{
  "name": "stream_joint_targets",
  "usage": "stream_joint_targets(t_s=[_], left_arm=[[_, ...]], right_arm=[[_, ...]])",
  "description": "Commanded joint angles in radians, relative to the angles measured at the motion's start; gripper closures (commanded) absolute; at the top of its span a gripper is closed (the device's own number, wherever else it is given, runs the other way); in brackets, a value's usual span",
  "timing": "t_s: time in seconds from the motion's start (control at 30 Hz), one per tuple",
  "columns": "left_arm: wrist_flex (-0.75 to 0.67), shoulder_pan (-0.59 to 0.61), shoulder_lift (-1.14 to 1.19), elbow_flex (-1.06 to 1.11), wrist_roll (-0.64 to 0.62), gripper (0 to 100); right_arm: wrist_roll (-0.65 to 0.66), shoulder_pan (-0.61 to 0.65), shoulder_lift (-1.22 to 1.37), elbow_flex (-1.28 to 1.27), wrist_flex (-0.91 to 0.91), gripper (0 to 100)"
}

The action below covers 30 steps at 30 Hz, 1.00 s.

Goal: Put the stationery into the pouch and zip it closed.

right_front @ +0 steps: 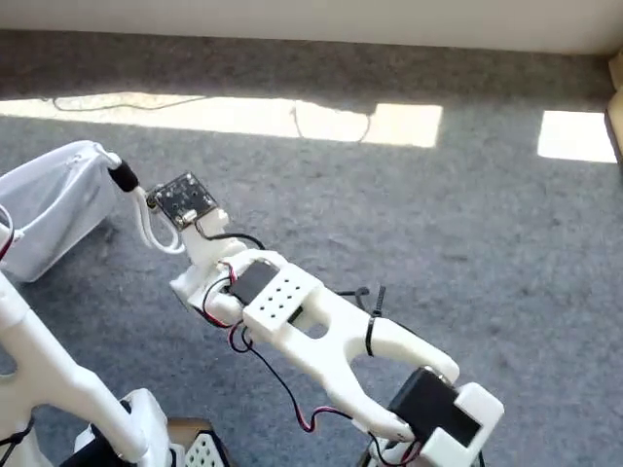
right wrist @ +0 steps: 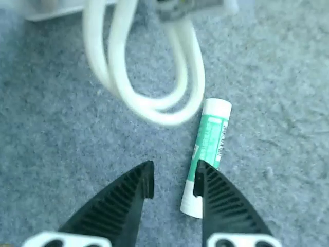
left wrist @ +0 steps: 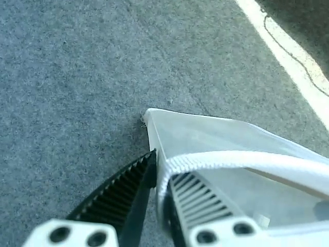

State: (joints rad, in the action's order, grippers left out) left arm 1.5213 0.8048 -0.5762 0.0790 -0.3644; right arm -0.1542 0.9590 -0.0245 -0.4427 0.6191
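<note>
At the far left of the overhead view, a translucent white pouch (right_front: pixel 49 209) sits on grey carpet (right_front: pixel 467 233). The left arm (right_front: pixel 44 365) rises from the near left corner beside it. Seen from that arm's own camera, the left pincer (left wrist: pixel 160 170) is closed on the edge of the pouch's mouth. One black ribbed finger (left wrist: pixel 121 193) sits outside the fabric and the other shows through the thin wall from within. The white woven rim band (left wrist: pixel 231 159) passes between them with hardly any gap. A corner of the pouch rests on the carpet just past the fingertips.

Further right, the right arm (right_front: pixel 311 326) stretches from the near right corner toward the pouch. It carries a small circuit board (right_front: pixel 185 197) on its wrist, and the pouch's white strap loop (right_front: pixel 156 233) hangs beside that. From this arm's camera, the right pincer (right wrist: pixel 175 170) hangs over the carpet, its black fingers moderately parted and holding nothing. A green and white glue stick (right wrist: pixel 211 134) lies flat on the carpet just beside one finger, whose tip covers part of the stick's side. Whether they touch I cannot tell. The stick's far end shows next to the bottom of the strap loop.

At the back, bright strips of sunlight (right_front: pixel 574 136) cross the carpet.
</note>
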Motion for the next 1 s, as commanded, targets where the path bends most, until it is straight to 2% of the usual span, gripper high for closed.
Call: stream_joint_targets(t_s=[0.0, 0.37, 0.83, 0.97], left_arm=[[-0.031, 0.004, -0.042, -0.018, -0.012, 99], [-0.028, 0.002, -0.042, -0.016, -0.012, 99], [-0.023, 0.002, -0.044, -0.015, -0.011, 99], [-0.023, 0.002, -0.044, -0.015, -0.011, 99]], right_arm=[[0.006, 0.013, 0.030, 0.087, 0.005, 86.5], [0.006, -0.059, 0.232, 0.216, 0.005, 86.5], [0.012, -0.091, 0.332, 0.231, 0.005, 86.5], [0.014, -0.094, 0.343, 0.231, 0.005, 93.1]])
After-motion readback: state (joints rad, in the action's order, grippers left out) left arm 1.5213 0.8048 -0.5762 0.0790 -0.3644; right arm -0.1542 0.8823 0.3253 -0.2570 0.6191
